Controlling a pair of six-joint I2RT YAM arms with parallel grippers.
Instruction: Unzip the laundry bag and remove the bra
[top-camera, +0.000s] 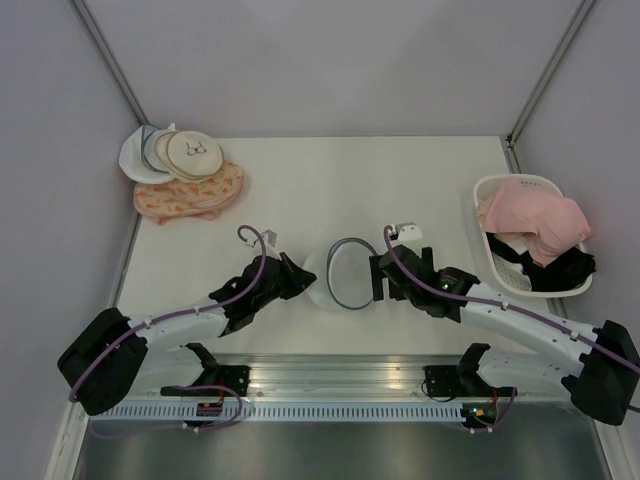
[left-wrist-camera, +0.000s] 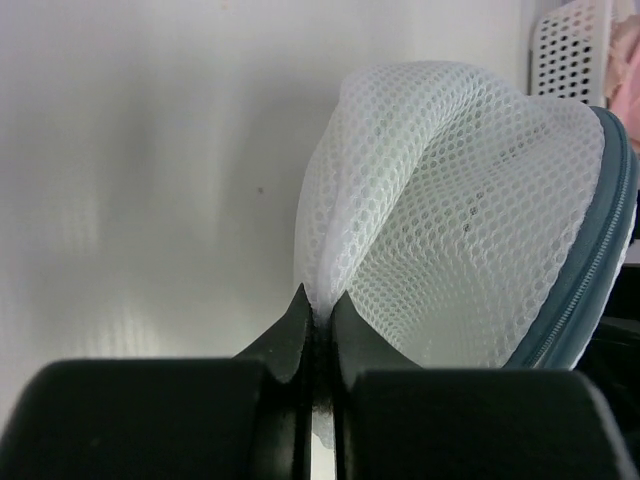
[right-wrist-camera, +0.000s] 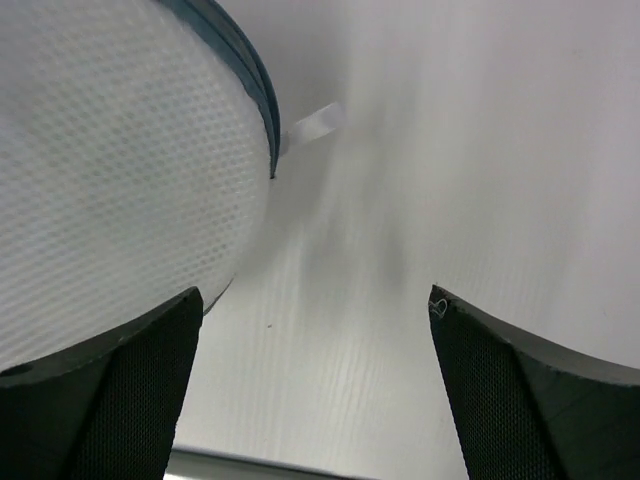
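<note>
The white mesh laundry bag (top-camera: 338, 276) with a grey-blue zipper rim (top-camera: 350, 242) stands on edge at the table's middle, between my two grippers. My left gripper (top-camera: 298, 277) is shut on a fold of its mesh; in the left wrist view the fingertips (left-wrist-camera: 318, 305) pinch the bag (left-wrist-camera: 450, 220). My right gripper (top-camera: 383, 279) is open and empty beside the bag's right side; in the right wrist view (right-wrist-camera: 315, 310) the bag (right-wrist-camera: 110, 170) is against its left finger (right-wrist-camera: 120, 390). The bra is not visible.
Stacked cream and white discs (top-camera: 180, 152) and a pink patterned round bag (top-camera: 190, 192) lie at the back left. A white basket (top-camera: 498, 192) at the right holds a pink garment (top-camera: 535, 220) and a black garment (top-camera: 560, 270). The basket also shows in the left wrist view (left-wrist-camera: 570, 45).
</note>
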